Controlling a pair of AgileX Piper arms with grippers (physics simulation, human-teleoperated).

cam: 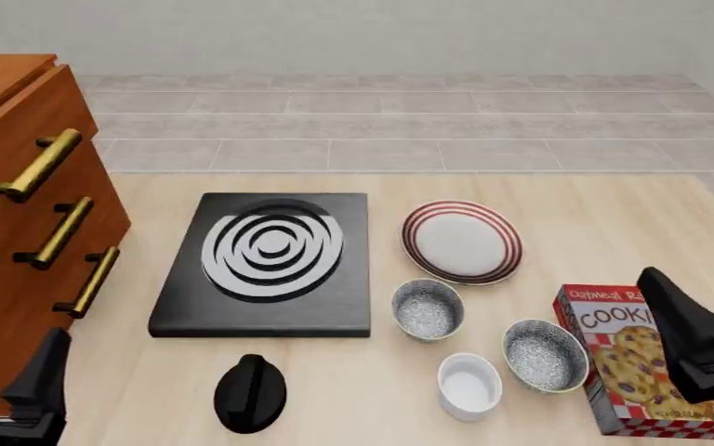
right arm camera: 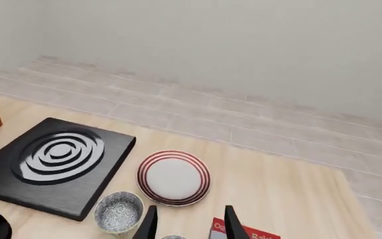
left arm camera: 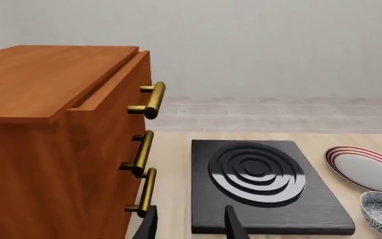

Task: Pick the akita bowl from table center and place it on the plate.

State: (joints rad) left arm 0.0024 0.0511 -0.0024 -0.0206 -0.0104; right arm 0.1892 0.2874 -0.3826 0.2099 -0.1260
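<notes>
Both grippers hang with dark fingers spread and nothing between them: the left gripper (cam: pixel 7 390) at the front view's 7 o'clock, the right gripper (cam: pixel 705 321) at 4 o'clock above a cookie box (cam: pixel 636 372). At centre the akita bowl (cam: pixel 428 308), deep, speckled grey inside, stands just beside the plate (cam: pixel 461 242), its flat red-ringed neighbour at 1 o'clock. A shallower speckled bowl (cam: pixel 545 355) and white bowl (cam: pixel 470 386) sit nearby. The black stove (cam: pixel 267 265) lies at 9 o'clock. The left wrist and front views show the wooden cabinet's (left arm camera: pixel 51 134) top; only the front view shows the black knob (cam: pixel 250 393) whole.

Glossy ceramic plate (cam: pixel 463 242); speckled glazed akita bowl (cam: pixel 428 309); matt black stove (cam: pixel 267 264); pale wood-grain table (cam: pixel 605 232)
</notes>
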